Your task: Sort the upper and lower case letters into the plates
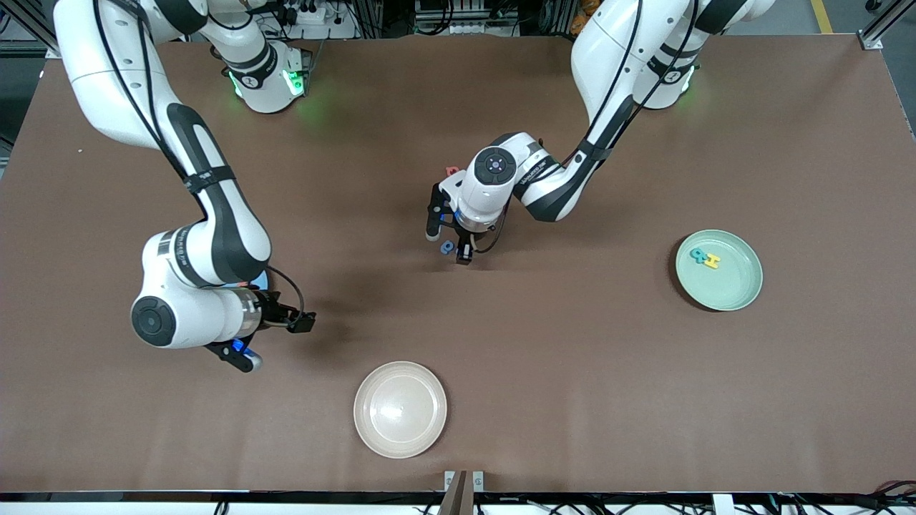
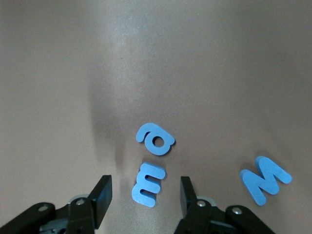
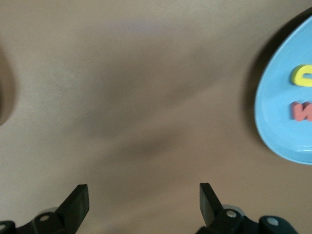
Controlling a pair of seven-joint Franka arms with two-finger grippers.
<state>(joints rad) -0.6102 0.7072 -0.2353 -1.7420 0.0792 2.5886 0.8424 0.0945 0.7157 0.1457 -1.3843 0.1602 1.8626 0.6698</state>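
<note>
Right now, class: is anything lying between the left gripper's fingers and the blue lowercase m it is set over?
Nothing visible does. The left gripper stands open with the blue m lying flat between its fingers. The blue a lies just past the m without blocking either finger, and the blue M lies outside them.

The blue plate (image 3: 287, 102) beside the right gripper (image 3: 144, 204) runs off the right wrist view's edge, cutting its yellow letter (image 3: 303, 76) and red letter (image 3: 302, 111). Near the left gripper (image 1: 447, 239), a red letter (image 1: 452, 172) peeks out from under the wrist, unreadable.
</note>
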